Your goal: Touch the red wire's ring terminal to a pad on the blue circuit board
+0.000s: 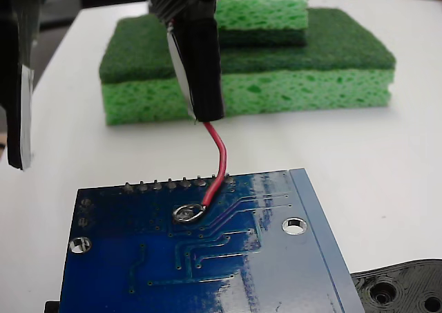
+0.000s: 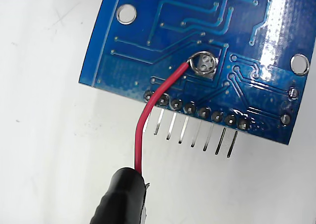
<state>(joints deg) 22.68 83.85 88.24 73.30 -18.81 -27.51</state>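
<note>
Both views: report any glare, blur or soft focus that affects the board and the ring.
Fixed view: glare washes the blue circuit board near its front edge; sponges behind are soft; ring terminal reads clearly. Wrist view: a bright glare streak on the board's right side; ring sharp; black sleeve blurred.

You're at an electronics test bench: a bare white counter (image 1: 387,154) carries a blue circuit board (image 1: 228,258), stacked green sponges (image 1: 276,71) and a black drilled plastic part (image 1: 407,289).

Pincer (image 1: 186,2) fingertips beyond fixed view's top edge.
</note>
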